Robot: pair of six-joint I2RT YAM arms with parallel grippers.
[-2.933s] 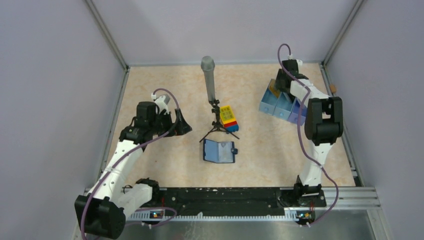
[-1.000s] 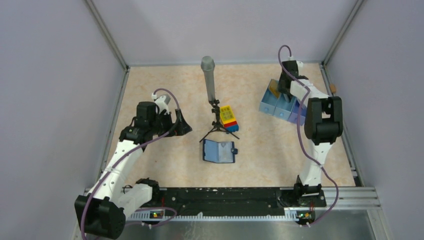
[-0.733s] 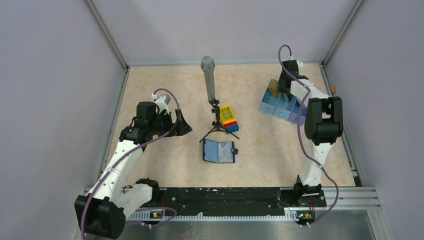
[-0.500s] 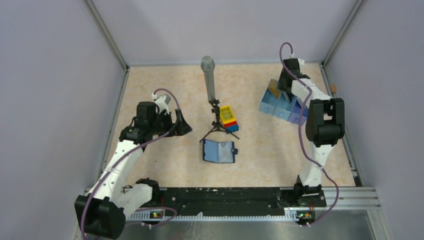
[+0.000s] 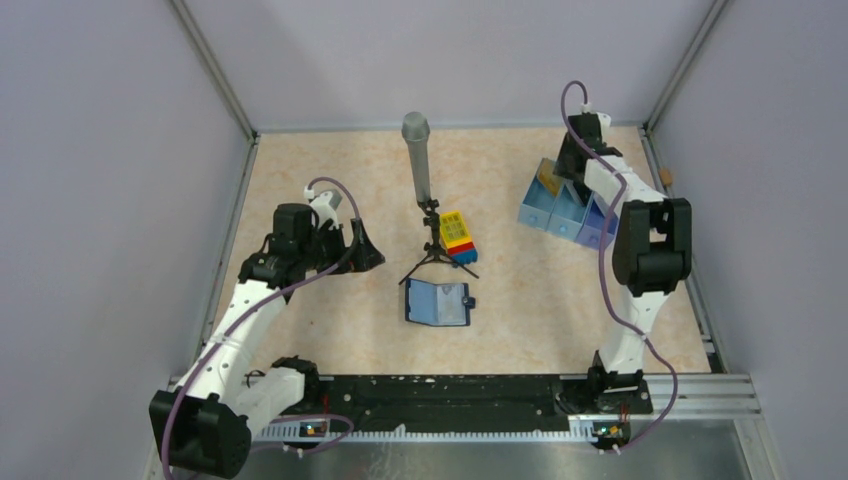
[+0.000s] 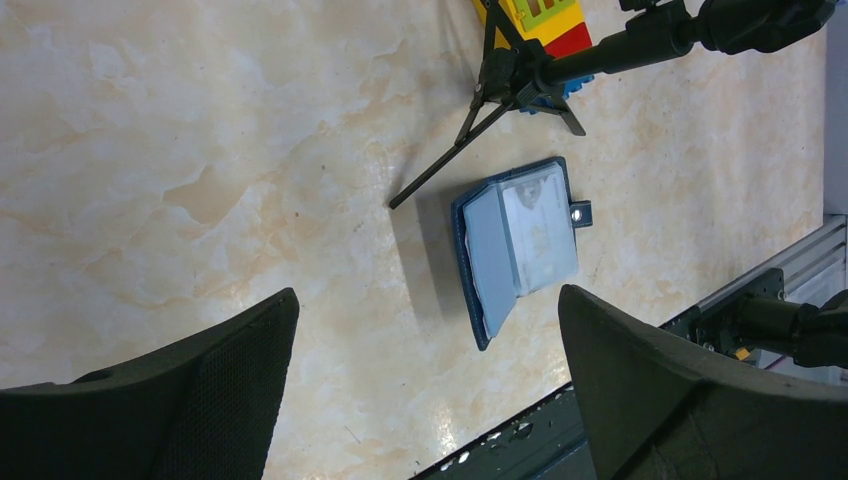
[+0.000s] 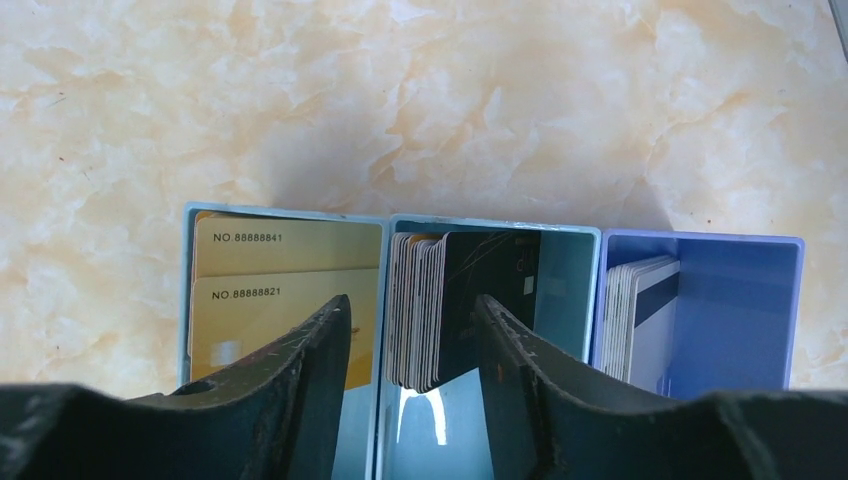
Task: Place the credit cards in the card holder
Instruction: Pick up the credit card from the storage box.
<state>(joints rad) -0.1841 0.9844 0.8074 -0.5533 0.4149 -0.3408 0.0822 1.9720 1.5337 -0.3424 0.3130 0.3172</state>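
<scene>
Overhead, right tool spread over credit cards in tray, left tool spread, card holder open.

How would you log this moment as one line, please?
right hand open above credit cards in middle compartment of tray | left hand open above table | card holder lying open on table

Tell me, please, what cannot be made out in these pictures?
- Right wrist view: fingers of the right pincer cover the lower ends of the cards in the tray.
- Top view: that arm hides its pincer and part of the tray.
- Left wrist view: the wallet is too small to show whether its slots hold cards.
</scene>
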